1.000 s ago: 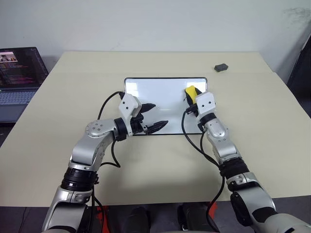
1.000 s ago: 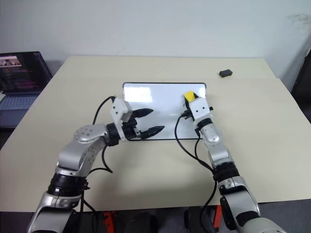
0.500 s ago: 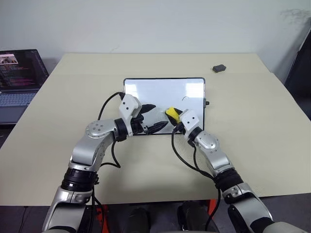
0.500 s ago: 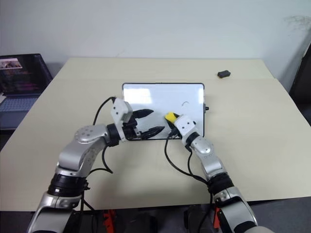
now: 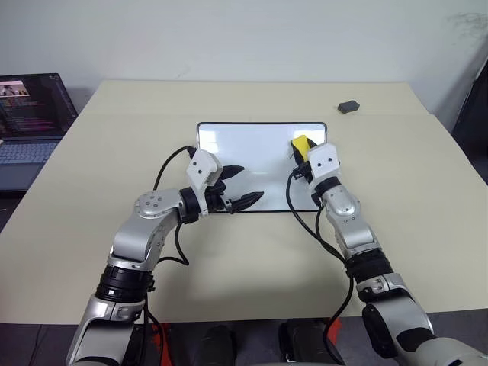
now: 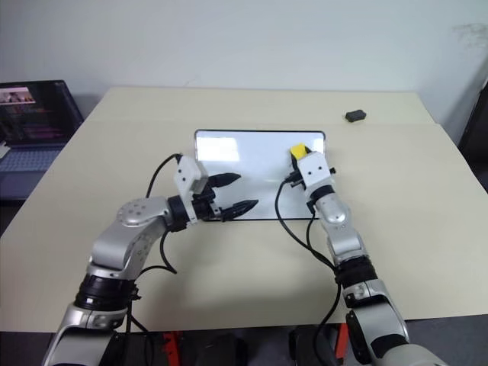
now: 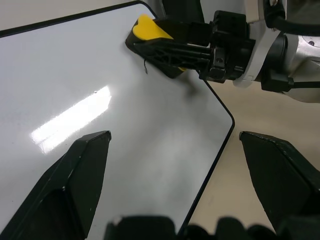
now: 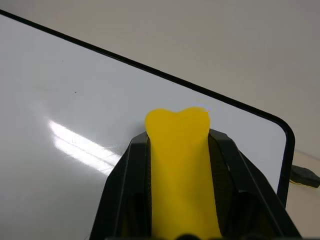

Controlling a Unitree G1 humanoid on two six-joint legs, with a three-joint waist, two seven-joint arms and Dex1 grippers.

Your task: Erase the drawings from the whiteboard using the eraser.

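Left eye view: a small glossy white whiteboard with a thin black frame and rounded corners point(image 5: 252, 152) is laid flat at the middle of a pale beige table point(image 5: 427, 221), within reach of both arms. The small oblong yellow eraser with a black base point(image 5: 300, 145) is clamped between the two black fingers of the right gripper point(image 5: 302, 149) and is held over the board's right part near the far corner, seemingly so that its face can be drawn across the surface. In the left wrist view a faint thin dark stroke point(image 7: 145, 66) is seen just beside the eraser's tip; no other drawings can be made out, so the wiping is judged nearly done. The left gripper point(image 5: 242, 185) is held with its fingers well apart over the board's near edge, one finger above the white surface and one at the frame, probably to steady the board; contact cannot be confirmed. A small dark grey object point(image 5: 348, 106) is left well apart at the table's far right, and an open laptop point(image 5: 30, 114) stands off to the left.
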